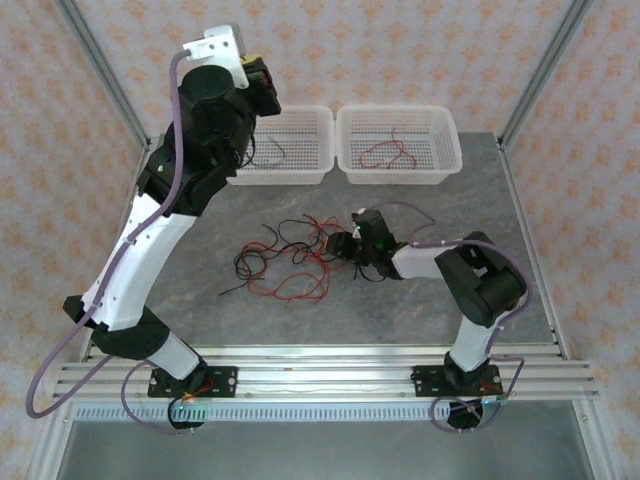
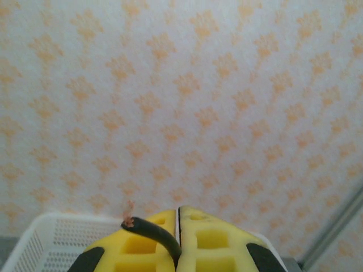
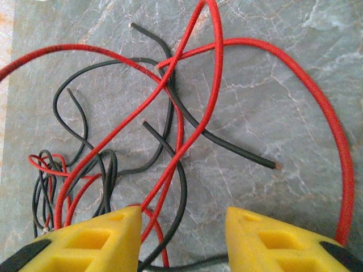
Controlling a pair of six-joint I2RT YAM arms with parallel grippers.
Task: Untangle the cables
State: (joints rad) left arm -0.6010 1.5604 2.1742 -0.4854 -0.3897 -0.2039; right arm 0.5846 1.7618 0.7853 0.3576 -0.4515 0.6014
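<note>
Top: left gripper [image 1: 262,88] is raised over the left basket [image 1: 300,172]. Right gripper [image 1: 340,245] sits low at the right edge of the cables [image 1: 285,262], tangled on the table [image 1: 420,310]. One red wire [image 1: 385,152] lies in the right basket [image 1: 440,165].
Left wrist: pads [image 2: 210,238] clamp a black wire [image 2: 154,233] with only a short stub past them, so it could slip out.
Right wrist: jaws apart, red and black strands both between them. Closing here likely pinches several and drags the whole knot.

Grey table [image 1: 490,195] — tangled red and black cables [image 1: 290,262] midway; two white baskets [image 1: 400,175] behind.
</note>
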